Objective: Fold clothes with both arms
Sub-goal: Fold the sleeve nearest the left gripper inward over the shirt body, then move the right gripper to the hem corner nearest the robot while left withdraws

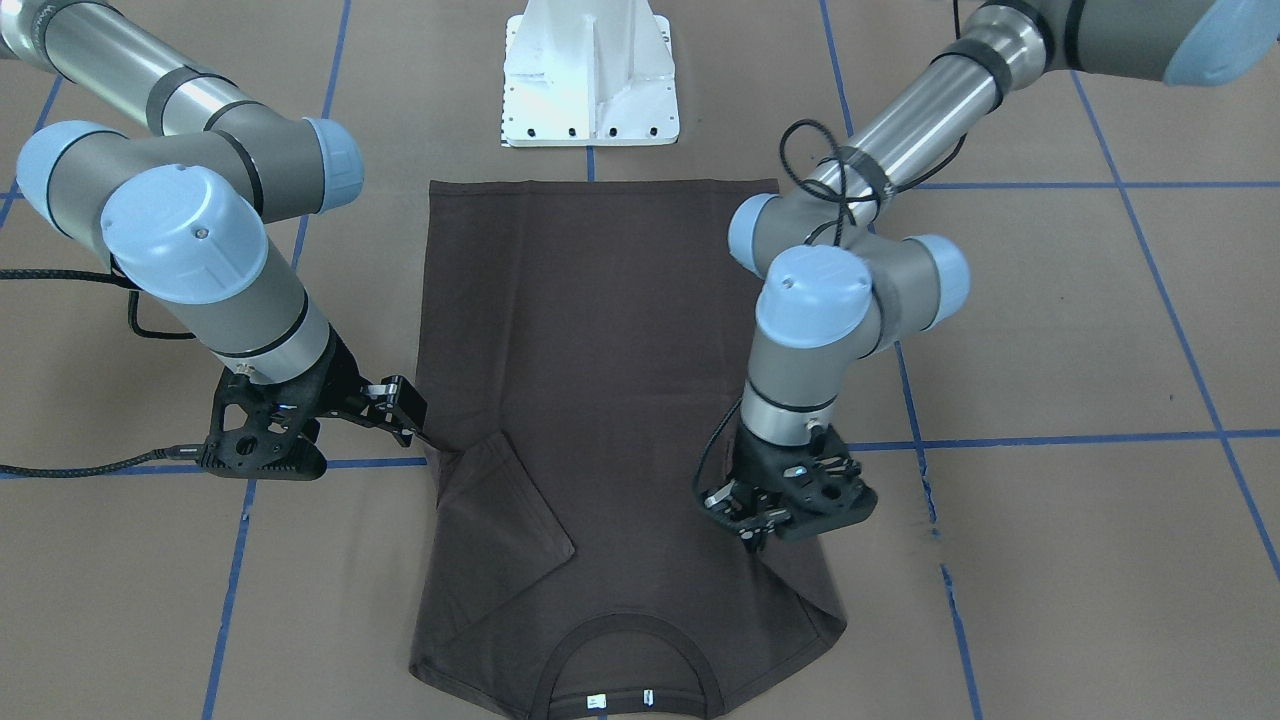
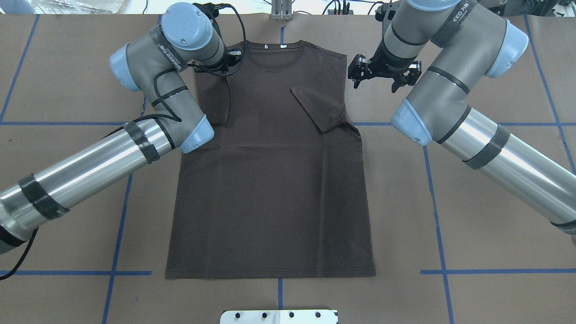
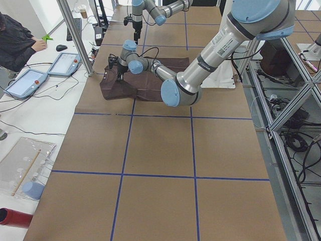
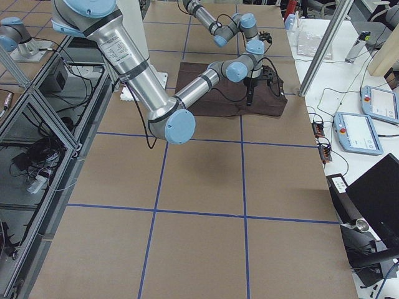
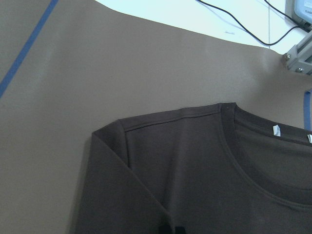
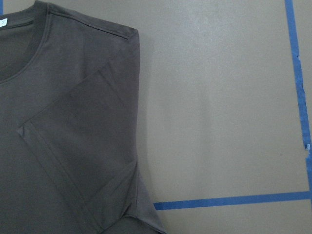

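A: One sleeve lies turned in over the chest, so I'd judge the sleeve step about half done. The T-shirt (image 2: 270, 189) is flat mid-surface (image 2: 454, 202), with its collar (image 2: 274, 57) at the top of the overhead view.

B: And the fingers?

A: The left gripper (image 1: 752, 535) is carrying the other sleeve in, fingers drawn close. They pinch cloth. The right gripper (image 1: 405, 415) sits at the shirt's edge, frame left in the front view, fingers apart and empty.

B: Next?

A: Once that sleeve is in, probably both pinch the shoulder corners and carry them to the hem (image 2: 270, 273). The sides are bare. The pedestal (image 2: 279, 316) just beyond the hem limits the travel.
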You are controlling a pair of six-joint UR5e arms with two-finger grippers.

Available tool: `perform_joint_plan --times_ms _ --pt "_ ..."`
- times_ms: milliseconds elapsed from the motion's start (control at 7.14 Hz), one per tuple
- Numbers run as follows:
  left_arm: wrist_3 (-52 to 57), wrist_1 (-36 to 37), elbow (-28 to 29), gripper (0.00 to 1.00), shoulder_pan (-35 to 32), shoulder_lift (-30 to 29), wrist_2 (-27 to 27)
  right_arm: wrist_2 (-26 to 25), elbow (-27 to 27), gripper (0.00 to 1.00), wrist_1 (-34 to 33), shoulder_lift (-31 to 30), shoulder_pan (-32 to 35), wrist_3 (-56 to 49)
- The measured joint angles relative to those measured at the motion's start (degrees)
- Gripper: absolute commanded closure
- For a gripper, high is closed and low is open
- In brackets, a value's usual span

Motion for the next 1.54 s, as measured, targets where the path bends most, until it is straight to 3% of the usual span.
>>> perform_joint_plan --times_ms 140,560,840,1120,1540 --pt "-0.37 -0.82 2.94 0.01 0.61 -1.64 0.16 -0.01 0.10 0.00 0.04 -0.06 -0.07 0.27" --pt "-0.04 -7.27 4.24 0.00 1.75 -1.90 0.14 -0.10 -0.13 0.00 0.06 -0.79 -0.30 -0.07" --pt "0.34 -8.31 -1.21 0.00 1.81 1.33 -1.74 -0.14 0.52 0.00 0.06 -1.52 -0.62 0.25" --pt "3.66 -2.58 -16.16 0.00 1.69 9.86 -7.51 -1.30 7.11 0.00 0.10 -5.80 -3.69 5.98" --pt "9.02 8.76 -38.64 0.00 1.49 22.61 -9.21 -16.79 25.81 0.00 3.05 -20.55 -21.75 24.01"
